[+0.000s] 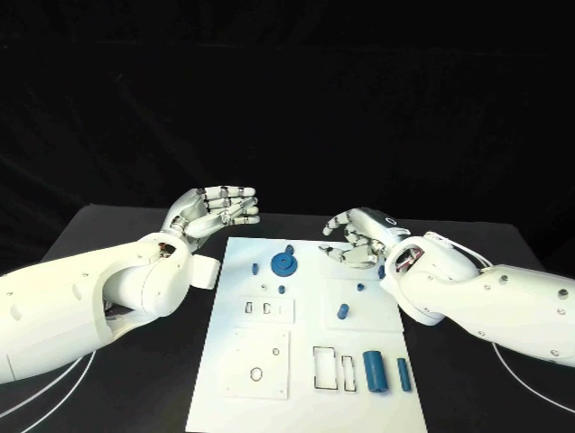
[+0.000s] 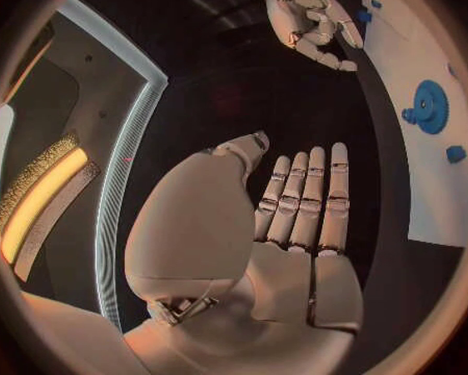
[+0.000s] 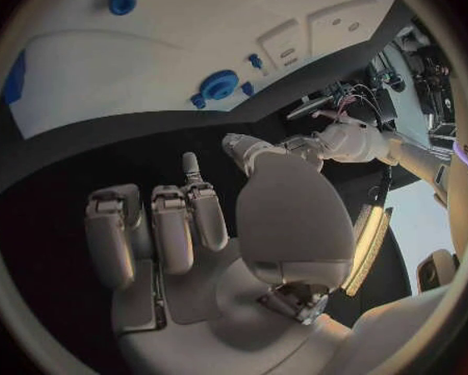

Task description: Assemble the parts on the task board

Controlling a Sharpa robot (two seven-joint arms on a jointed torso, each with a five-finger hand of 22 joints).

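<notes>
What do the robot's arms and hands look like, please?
Both arms are thick, rounded and glossy white, with small dark screw dots along their shells. Each ends in a mainly white hand: the left hand and the right hand have segmented fingers with dark joint gaps. In the wrist views, each palm is pale and smooth.

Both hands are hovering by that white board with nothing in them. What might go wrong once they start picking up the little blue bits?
1. The two blue cylinders lie loose, side by side on the task board; grabbing one may roll the other away.
2. The blue gear has small pegs close by, so the right hand might knock them.
3. The left hand hovers off the board; both hands reaching in could collide.
</notes>
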